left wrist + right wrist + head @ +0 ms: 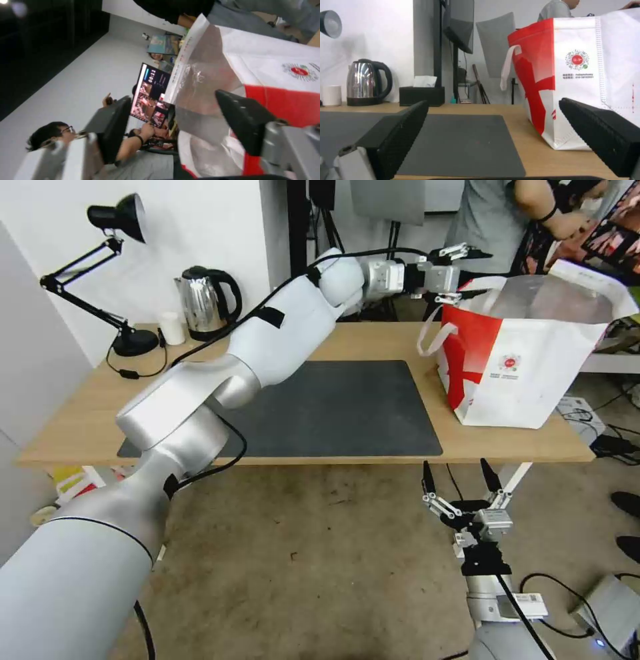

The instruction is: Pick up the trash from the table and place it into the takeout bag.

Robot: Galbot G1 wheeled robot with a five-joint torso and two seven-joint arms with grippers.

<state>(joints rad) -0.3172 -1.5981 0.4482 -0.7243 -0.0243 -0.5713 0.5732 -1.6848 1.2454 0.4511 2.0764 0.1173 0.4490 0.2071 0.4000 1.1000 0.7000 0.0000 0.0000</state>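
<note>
The left arm reaches across the table (73, 433) with its left gripper (467, 273) held at the upper rim of the takeout bag (533, 373), by the red side panel and a white loop handle; its two black fingers (245, 117) are spread apart with nothing between them, and the left wrist view looks past them into the bag's silvery lining. The takeout bag stands upright at the right end of the table, just beside the dark grey mat (333, 410), its small red logo facing forward and its mouth open. None of the trash can be made out on the table, and the bag's contents cannot be told from these views. The right gripper (460, 483) is held in front of the table edge, a little above table height, fingers pointing up and set wide apart, holding nothing; its wrist view looks level across the mat toward the bag. At the back left of the table stand a steel kettle (208, 303), a black desk lamp (100, 280) and a small white cup (173, 328); a black tissue box (421, 95) sits beside the kettle
</note>
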